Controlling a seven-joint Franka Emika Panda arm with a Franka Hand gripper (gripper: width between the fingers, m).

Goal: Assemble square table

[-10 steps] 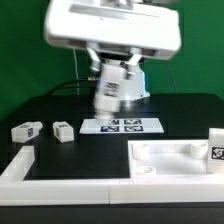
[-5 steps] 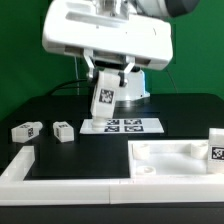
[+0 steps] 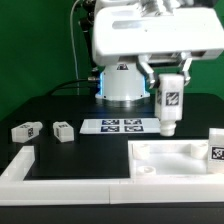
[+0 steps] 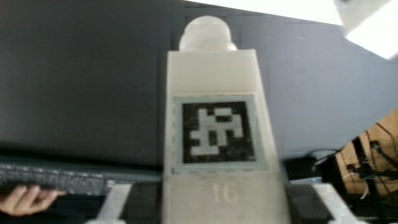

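Near the edge of the bench (image 3: 100, 150) on the exterior view's left, a first loose leg (image 3: 25, 129) lies on its side, and a second loose leg (image 3: 63, 130) lies just beside it, the two apart. In front of them a white border rail (image 3: 70, 183) runs along the bench's front edge. Toward the middle, the marker board (image 3: 118, 126) lies flat.

Just past the marker board's end, the tool (image 3: 168, 84) is clenched on the upper part of the held leg (image 3: 169, 102). The leg hangs upright, long axis vertical, tag facing the front edge, narrow end down. The wrist view looks down that same held leg (image 4: 217, 130), with the tool (image 4: 221, 203) pinching it from both sides. It looks to hang clear of the bench, though I cannot be sure.

The tabletop (image 3: 185, 165) lies flat at the front corner on the exterior view's right, below the tool and nearer the front edge. I judge the coming move turns on this: the leg is already vertical, so it needs carrying forward over a corner socket, then lowering. The sockets are visible from here.

A fourth leg (image 3: 215, 148) stands at the far right edge, in the tabletop's front corner.
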